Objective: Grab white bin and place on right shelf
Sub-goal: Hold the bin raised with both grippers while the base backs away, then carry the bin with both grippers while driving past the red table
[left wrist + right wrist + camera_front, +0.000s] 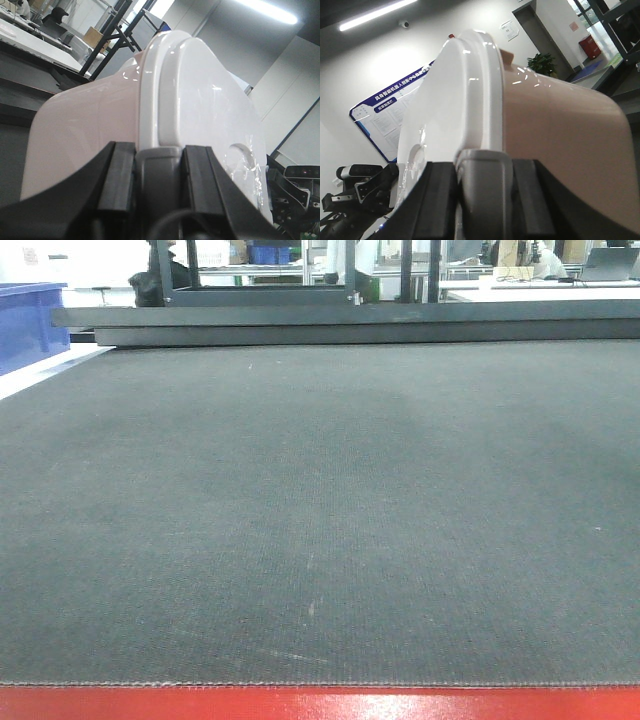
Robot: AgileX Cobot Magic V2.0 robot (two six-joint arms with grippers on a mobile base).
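1 white bin [95,120] | 2 tools: L tool [157,152], R tool [482,167], each gripping 1 grey handle [157,172]

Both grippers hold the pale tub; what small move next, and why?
Probably carry the large pale pinkish-white plastic bin rightward, kept level: the left gripper and right gripper each clamp a grey lid handle, and the front view's dark mat shows no bin, so it seems lifted. A shelf is in view.
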